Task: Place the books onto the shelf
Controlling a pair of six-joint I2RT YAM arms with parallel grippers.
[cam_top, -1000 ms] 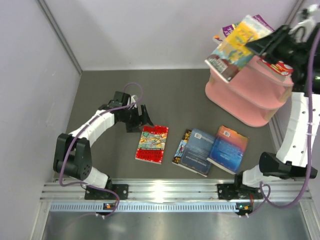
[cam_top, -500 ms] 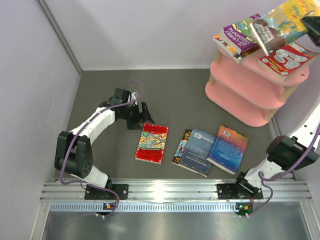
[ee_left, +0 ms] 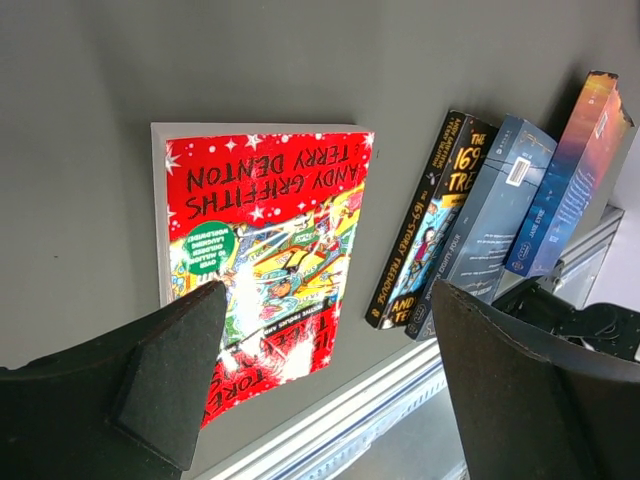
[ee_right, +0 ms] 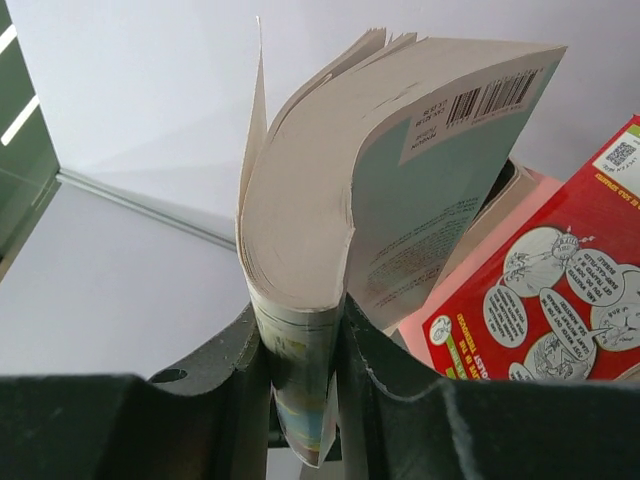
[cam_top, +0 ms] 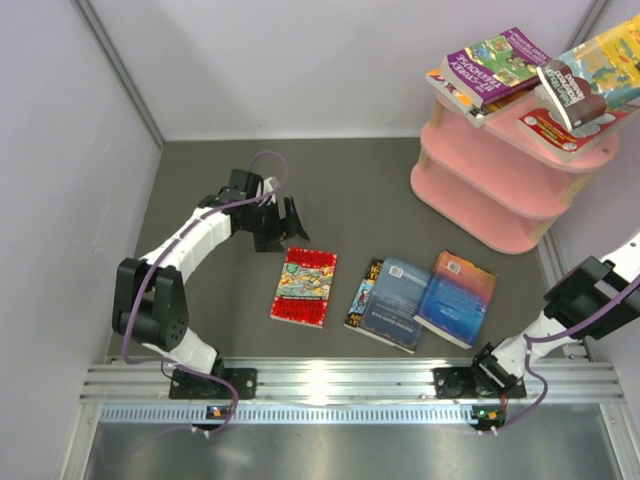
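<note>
Books are lying in two places in the overhead view: a purple book and a red-backed book are resting on the top board of the pink shelf at the far right of the tabletop, while a yellow book is hanging tilted above that board, its lower end over the red-backed book. Nearer the arms, a red Treehouse book is lying flat by itself, and to its right a dark book, a grey-blue book and a blue-and-orange book are overlapping one another. The left hand is hovering near the red Treehouse book's far edge, spread wide and carrying nothing. From the left wrist, the left hand is framing the red Treehouse book between its parted fingers, with the dark book, grey-blue book and blue-and-orange book lying beyond. From the right wrist, the right hand is clamping the yellow book by its lower edge, pages fanning upward, beside the red-backed book on the shelf.
</note>
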